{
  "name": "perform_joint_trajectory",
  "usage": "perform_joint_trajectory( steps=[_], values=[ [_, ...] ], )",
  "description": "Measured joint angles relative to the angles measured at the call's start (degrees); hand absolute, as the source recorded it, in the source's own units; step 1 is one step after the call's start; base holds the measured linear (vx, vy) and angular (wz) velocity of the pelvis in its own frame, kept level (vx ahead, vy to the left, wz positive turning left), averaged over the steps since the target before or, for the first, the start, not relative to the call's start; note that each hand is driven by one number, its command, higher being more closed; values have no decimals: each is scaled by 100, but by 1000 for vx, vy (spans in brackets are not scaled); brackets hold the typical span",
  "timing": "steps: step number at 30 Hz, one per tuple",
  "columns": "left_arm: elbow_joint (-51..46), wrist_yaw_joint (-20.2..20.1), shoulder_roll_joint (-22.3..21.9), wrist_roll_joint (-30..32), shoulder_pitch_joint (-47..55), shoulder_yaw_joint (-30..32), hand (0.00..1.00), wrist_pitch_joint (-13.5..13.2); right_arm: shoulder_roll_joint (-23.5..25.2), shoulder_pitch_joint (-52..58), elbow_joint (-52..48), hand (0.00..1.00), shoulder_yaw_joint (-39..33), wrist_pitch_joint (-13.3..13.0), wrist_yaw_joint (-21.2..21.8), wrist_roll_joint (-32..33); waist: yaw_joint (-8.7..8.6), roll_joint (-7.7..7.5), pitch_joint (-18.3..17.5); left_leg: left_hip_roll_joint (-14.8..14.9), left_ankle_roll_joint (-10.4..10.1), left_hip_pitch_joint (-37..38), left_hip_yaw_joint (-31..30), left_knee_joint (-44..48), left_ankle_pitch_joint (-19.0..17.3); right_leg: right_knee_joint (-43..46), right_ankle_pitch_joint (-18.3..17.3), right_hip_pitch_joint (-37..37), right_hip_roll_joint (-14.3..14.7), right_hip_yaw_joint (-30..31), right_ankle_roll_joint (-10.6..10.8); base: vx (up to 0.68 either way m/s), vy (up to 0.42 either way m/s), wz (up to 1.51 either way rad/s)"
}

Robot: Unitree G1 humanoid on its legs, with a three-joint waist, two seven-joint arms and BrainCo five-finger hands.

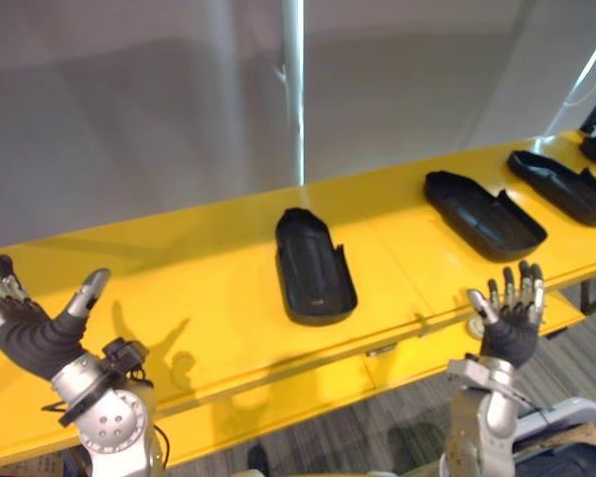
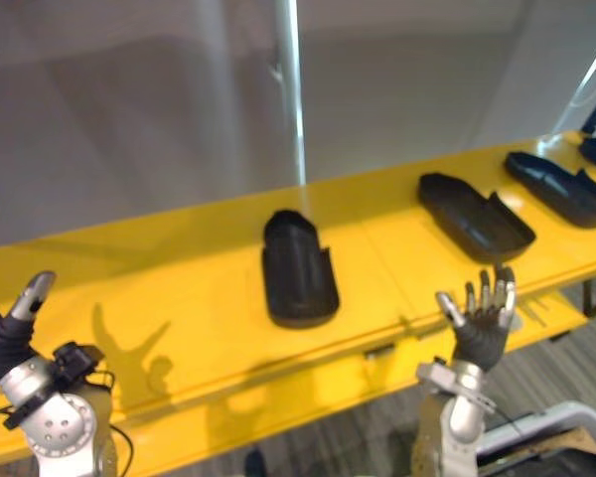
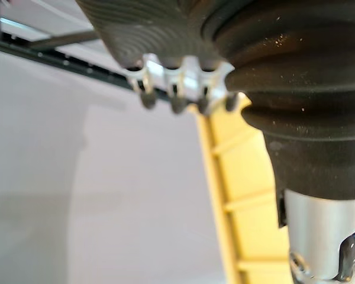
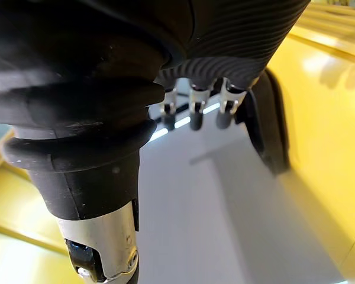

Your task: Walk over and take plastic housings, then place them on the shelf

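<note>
Both hands are raised with fingers spread, holding nothing: the left hand (image 1: 28, 333) by the near left edge of the desk (image 1: 209, 298), the right hand (image 1: 510, 323) at its near edge. The middle housing (image 1: 315, 266) lies on the desk, long axis roughly 12 to 6, at 2 o'clock from the left hand and 10 o'clock from the right. A second housing (image 1: 484, 215), axis 10 to 4, sits at 12 o'clock from the right hand, probably that arm's nearer reach.
</note>
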Motion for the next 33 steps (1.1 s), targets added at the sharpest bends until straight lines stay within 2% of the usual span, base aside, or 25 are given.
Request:
perform_joint_trajectory(
  steps=[3, 7, 10, 12, 13, 14, 16, 18, 19, 21, 23, 24, 26, 28, 30, 31, 32, 33],
  values=[
    [59, 131, -4, 45, 218, 35, 0, -3, 0, 71, 12, 0, -10, 1, 10, 6, 28, 0, 1, -1, 8, -1, -14, 2, 7, 41, 7, 3, -2, -16, 9, 0, 0, 3],
    [374, 663, -217, 141, 620, 557, 0, 82, -4, 275, 13, 0, -242, 116, 27, 6, 48, -45, 34, -58, -12, -35, -223, 2, 4, 67, 10, 154, -10, -271, 45, 0, 3, 29],
    [1201, 1297, -185, 147, 634, 1337, 0, 176, -125, 170, 13, 0, -523, 145, 53, -2, 138, 6, 91, -76, 14, -206, -211, 1, -19, 72, -42, 255, -32, -679, 87, -36, 11, 72],
    [2273, 2096, -167, 85, 435, 2131, 0, 226, -431, -161, 16, 0, -641, 176, 45, -154, 167, 51, 143, -98, -3, -343, -127, 1, -45, 18, -108, 319, -118, -1114, 47, -25, 41, 92],
    [2556, 2309, -153, 85, 380, 2319, 0, 272, -492, -281, 23, 0, -660, 179, 27, -225, 195, -36, 166, -105, 39, -371, -61, 38, -37, -37, -106, 317, -186, -1189, 50, -2, 69, 64],
    [3022, 2813, -154, 81, 298, 2607, 0, 396, -640, -567, 13, 0, -750, 176, -5, -357, 361, 67, 127, -80, 110, -359, 181, 37, 10, -20, -129, 336, -207, -1210, 85, 9, 57, 41],
    [3115, 3108, -138, 89, 319, 2746, 0, 420, -707, -843, 11, 0, -758, 178, -57, -464, 464, 65, 143, -118, 126, -369, 149, 5, 142, 58, -198, 395, -215, -1317, 137, 37, 13, 38],
    [3350, 3539, -54, 153, 327, 2874, 0, 378, -715, -1383, -4, 0, -610, 184, -116, -737, 620, -11, 151, -182, 157, -394, 159, 5, 122, 96, -221, 388, -272, -1335, 138, 56, 41, 16],
    [3465, 3638, -34, 150, 328, 2917, 0, 355, -719, -1515, -9, 0, -607, 185, -114, -756, 623, -20, 149, -193, 161, -399, 157, 4, 120, 121, -225, 388, -278, -1336, 132, 64, 33, 1],
    [3999, 4101, 27, 105, 279, 3042, 0, 80, -862, -1890, -34, 0, -607, 184, -50, -689, 618, -48, 134, -208, 162, -391, 163, 3, 123, 133, -231, 394, -291, -1335, 128, 43, 10, -1],
    [4521, 4260, 26, 76, 203, 3208, 0, -106, -1064, -2082, -113, 0, -485, 195, 120, -440, 612, -56, 130, -196, 166, -392, 156, 3, 135, 140, -204, 405, -273, -1342, 174, 16, -2, 0],
    [4721, 4254, 26, 61, 198, 3228, 0, -145, -1134, -2155, -151, 0, -410, 210, 167, -355, 605, -59, 128, -192, 172, -391, 154, 3, 141, 140, -204, 404, -262, -1340, 173, 24, -18, -3],
    [5283, 4093, 20, -165, 166, 3163, 0, -265, -1288, -2421, -243, 0, -102, 409, 273, -211, 591, -88, 111, -153, 170, -387, 149, 2, 164, 139, -208, 404, -206, -1338, 165, 8, -35, -3],
    [5938, 3321, 17, -750, 136, 2881, 0, -311, -1327, -2716, -239, 0, 475, 735, 413, -110, 601, -106, 102, -80, 141, -386, 141, 2, 183, 141, -226, 403, -137, -1339, 134, -17, -51, -1],
    [6313, 2623, 10, -1182, 133, 2576, 0, -246, -1321, -2800, -232, 0, 916, 936, 426, -111, 614, -106, 103, -47, 126, -389, 137, 1, 192, 144, -238, 401, -103, -1340, 113, -11, -17, 0],
    [6523, 2088, 4, -1442, 130, 2391, 0, -161, -1295, -2818, -224, 0, 1173, 1073, 477, -86, 628, -110, 106, -31, 111, -390, 134, 1, 192, 151, -245, 400, -85, -1342, 100, -33, -27, 1],
    [6801, 1377, -1, -1743, 133, 2177, 0, 23, -1237, -2849, -206, 0, 1474, 1241, 552, -39, 639, -116, 112, -8, 86, -395, 130, 1, 185, 157, -254, 396, -60, -1343, 85, -42, -27, 0],
    [6992, 912, -6, -1961, 137, 2041, 0, 189, -1166, -2895, -175, 0, 1665, 1350, 619, 49, 638, -125, 121, 7, 84, -397, 129, 1, 186, 158, -259, 392, -46, -1342, 77, -38, -20, 0]
  ],
)
